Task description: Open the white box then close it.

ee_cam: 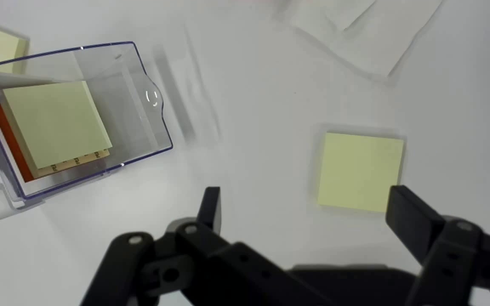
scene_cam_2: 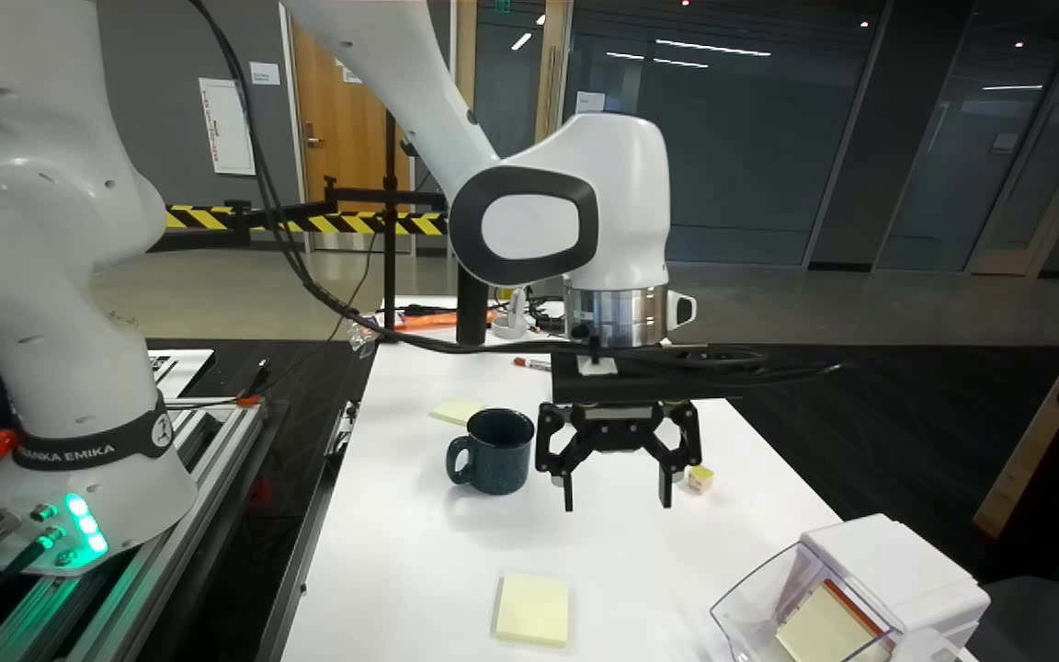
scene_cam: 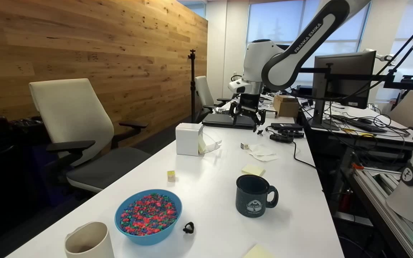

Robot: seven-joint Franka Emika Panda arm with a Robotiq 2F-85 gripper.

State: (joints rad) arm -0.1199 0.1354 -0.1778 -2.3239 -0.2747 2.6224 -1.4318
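White box (scene_cam: 188, 139): Upright near the left edge of the white table (scene_cam: 213, 200) in an exterior view, farther off than the speckled mug (scene_cam: 251, 195); in the wrist view it lies at left, partly cut off.

Clear tilt-out bin (ee_cam: 130, 106): Tipped out from the box's face, with a sticky-note pad (ee_cam: 58, 123) inside. The opening half of the job appears done; closing seems to remain.

Robotiq gripper (scene_cam_2: 618, 501): Poised above the table, fingers (ee_cam: 413, 219) spread wide and pinching nothing, apart from the box. In the wrist view, one finger hides a corner of a loose sticky-note pad (ee_cam: 357, 170) on the tabletop.

Curved lip (ee_cam: 153, 97): The likely place to take hold, partway along the bin's outer rim. A push there, inward and up, should swing the bin home; pinching the thin wall is the fallback.

Bin plastic: Light and stiff, by the look of it (sight alone cannot confirm), smooth enough to slip and thin enough to crack if forced.

Box walls: Probably rigid but light; a hard shove could skid or tip the whole box.
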